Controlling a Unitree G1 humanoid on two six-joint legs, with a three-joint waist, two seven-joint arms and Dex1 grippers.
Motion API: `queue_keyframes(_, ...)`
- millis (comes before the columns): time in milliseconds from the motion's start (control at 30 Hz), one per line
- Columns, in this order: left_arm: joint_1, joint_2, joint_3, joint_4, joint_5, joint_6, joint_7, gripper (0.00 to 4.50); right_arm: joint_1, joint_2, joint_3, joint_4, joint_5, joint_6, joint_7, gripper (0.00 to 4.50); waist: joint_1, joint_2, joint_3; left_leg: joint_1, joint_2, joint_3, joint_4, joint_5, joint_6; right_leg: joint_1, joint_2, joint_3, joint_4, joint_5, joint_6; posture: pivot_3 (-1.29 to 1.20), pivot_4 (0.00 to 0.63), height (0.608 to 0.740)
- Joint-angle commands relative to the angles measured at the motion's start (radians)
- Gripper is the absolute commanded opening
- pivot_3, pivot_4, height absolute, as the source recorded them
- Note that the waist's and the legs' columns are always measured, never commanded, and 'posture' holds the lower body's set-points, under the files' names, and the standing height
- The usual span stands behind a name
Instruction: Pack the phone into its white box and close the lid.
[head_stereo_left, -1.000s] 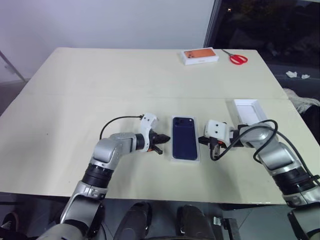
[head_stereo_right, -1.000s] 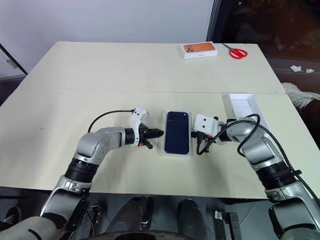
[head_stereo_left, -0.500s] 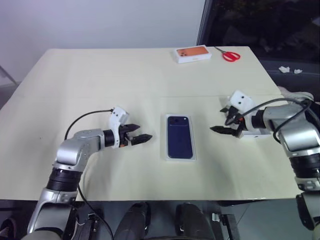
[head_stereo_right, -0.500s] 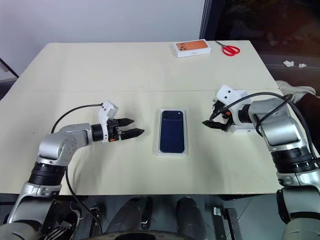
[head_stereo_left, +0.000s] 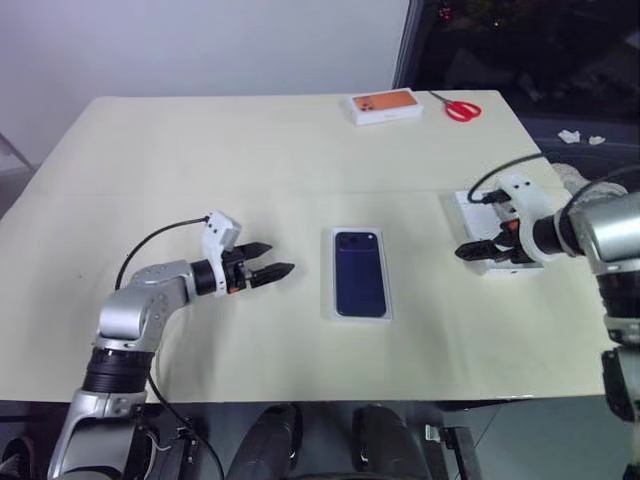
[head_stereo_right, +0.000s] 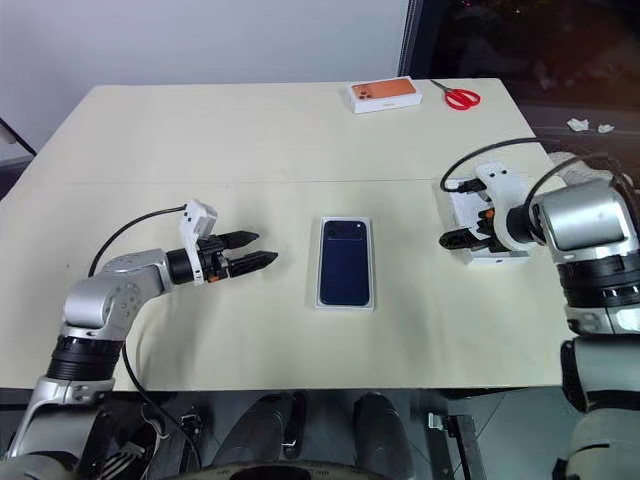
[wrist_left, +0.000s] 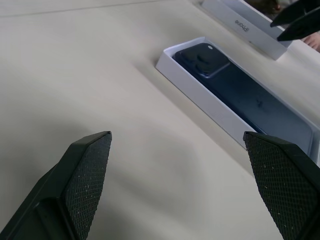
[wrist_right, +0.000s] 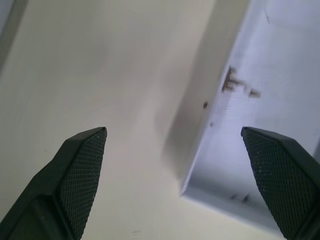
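Table (head_stereo_left: 200, 160): pale cream top, seam running across its width.
Phone (head_stereo_left: 359, 286): dark navy, lying flat inside white box, camera cluster at far end; mid-table, between the two arms.
White box (wrist_left: 195, 94): shallow tray, open top, thin walls showing round the phone.
Lid (head_stereo_right: 478, 218): white, lying on the table at robot's right, well apart from white box; inner white face up.
Left gripper (head_stereo_left: 268, 272): to the left of white box, near but apart from it; jaws wide, empty, tips pointing toward the box.
Right gripper (head_stereo_left: 480, 250): over near edge of lid; jaws spread wide, nothing between them; contact w/ lid cannot be told.
Orange-topped box (head_stereo_left: 385, 107): far edge of table.
Scissors (head_stereo_left: 457, 108): red handles, just right of orange-topped box.
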Motion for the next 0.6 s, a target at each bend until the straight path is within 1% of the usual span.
queue_keyframes(33,0.006,-0.014,0.014,-0.042,-0.015,-0.025,0.013,4.42,-0.067,0.051,-0.046,0.036,0.004,0.085,-0.102,4.5,0.0,0.0,0.0,0.0,0.0,0.0,0.0,0.0,0.0,0.0,0.0,0.0,0.0,0.0,0.0,0.0,0.15,0.74)
queue_keyframes(200,0.018,-0.031,0.016,-0.058,-0.017,-0.022,0.036,4.42,-0.063,0.103,-0.078,0.095,0.016,0.086,-0.213,4.5,0.007,0.0,0.0,0.0,-0.001,0.0,0.0,0.0,0.0,0.0,0.0,0.0,0.0,0.0,0.0,0.0,0.15,0.74)
queue_keyframes(333,0.037,-0.043,0.022,-0.085,-0.026,-0.016,0.058,4.42,-0.052,0.1,-0.069,0.101,-0.002,0.046,-0.281,4.5,0.007,0.0,0.0,0.0,-0.002,0.001,0.0,0.0,0.0,0.0,-0.001,0.001,0.0,0.0,0.0,0.0,0.15,0.74)
queue_keyframes(433,0.044,-0.046,0.025,-0.097,-0.03,-0.013,0.068,4.42,-0.042,0.076,-0.042,0.104,0.003,-0.004,-0.293,4.5,0.006,0.0,0.0,0.0,-0.001,0.001,0.0,0.0,0.0,0.0,-0.001,0.0,0.0,0.0,0.0,0.0,0.15,0.74)
queue_keyframes(567,0.041,-0.051,0.023,-0.095,-0.029,-0.02,0.084,4.42,-0.012,0.094,-0.036,0.079,0.03,0.002,-0.298,4.5,0.003,0.0,0.0,0.0,-0.001,0.001,0.0,0.0,0.0,0.0,0.0,0.0,0.0,0.0,0.0,0.0,0.15,0.74)
queue_keyframes(600,0.038,-0.053,0.022,-0.093,-0.028,-0.022,0.087,4.5,0.001,0.096,-0.033,0.071,0.03,-0.006,-0.304,3.97,0.003,0.0,0.0,0.0,-0.001,0.001,0.0,0.0,0.001,0.0,0.0,0.0,0.0,0.0,0.0,0.0,0.15,0.74)
